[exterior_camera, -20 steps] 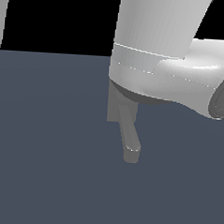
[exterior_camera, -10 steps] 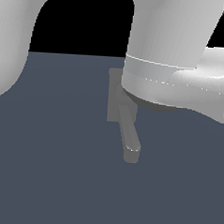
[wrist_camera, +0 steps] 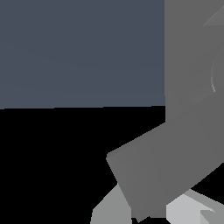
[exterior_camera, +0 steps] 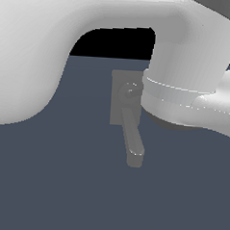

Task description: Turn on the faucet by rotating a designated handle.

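The grey faucet (exterior_camera: 119,100) is an upright block on the dark floor, and its thick spout (exterior_camera: 133,142) points toward the camera. The arm's white wrist (exterior_camera: 185,94) covers the block's right side in the exterior view and hides the handle there. In the wrist view the block (wrist_camera: 192,52) fills one side. The handle (wrist_camera: 162,166), a flat bar with a squared end, slants away from it. Its end lies over my gripper (wrist_camera: 148,212). A pale finger (wrist_camera: 109,210) shows on one side of the bar, another (wrist_camera: 186,210) on the other. The bar hides the gap between them.
A dark blue-grey floor (exterior_camera: 60,181) surrounds the faucet, with black background behind it. The arm's thick white link (exterior_camera: 39,49) arches over the top and the exterior view's left.
The arm has swung: its big link now arches across the top and left, and the wrist sits further right, uncovering more of the block. The faucet and spout have not moved.
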Motion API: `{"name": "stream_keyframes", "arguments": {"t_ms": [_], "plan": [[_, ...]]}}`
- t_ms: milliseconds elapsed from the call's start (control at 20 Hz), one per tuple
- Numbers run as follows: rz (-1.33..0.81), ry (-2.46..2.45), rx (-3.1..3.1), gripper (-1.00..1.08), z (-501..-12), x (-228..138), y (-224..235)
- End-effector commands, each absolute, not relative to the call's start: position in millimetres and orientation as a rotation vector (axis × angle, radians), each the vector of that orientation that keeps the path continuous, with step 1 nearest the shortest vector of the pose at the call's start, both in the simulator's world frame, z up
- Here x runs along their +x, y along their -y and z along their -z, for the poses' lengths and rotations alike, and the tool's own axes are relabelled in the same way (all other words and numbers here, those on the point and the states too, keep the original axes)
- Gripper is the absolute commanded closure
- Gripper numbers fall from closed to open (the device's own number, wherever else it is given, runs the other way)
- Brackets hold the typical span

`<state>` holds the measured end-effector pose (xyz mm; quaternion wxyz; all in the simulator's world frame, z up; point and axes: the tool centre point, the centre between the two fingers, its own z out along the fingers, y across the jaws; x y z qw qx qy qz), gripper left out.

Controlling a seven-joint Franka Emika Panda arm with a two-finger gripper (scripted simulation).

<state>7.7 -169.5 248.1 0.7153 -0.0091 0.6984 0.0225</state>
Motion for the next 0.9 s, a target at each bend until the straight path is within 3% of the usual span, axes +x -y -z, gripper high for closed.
{"name": "stream_keyframes", "arguments": {"t_ms": [0, 850], "plan": [[-0.060, -1.567, -0.027, 1.08, -234.9, 10.5, 169.3], [-0.059, -1.570, -0.028, 1.08, -171.7, 11.3, 186.3]]}}
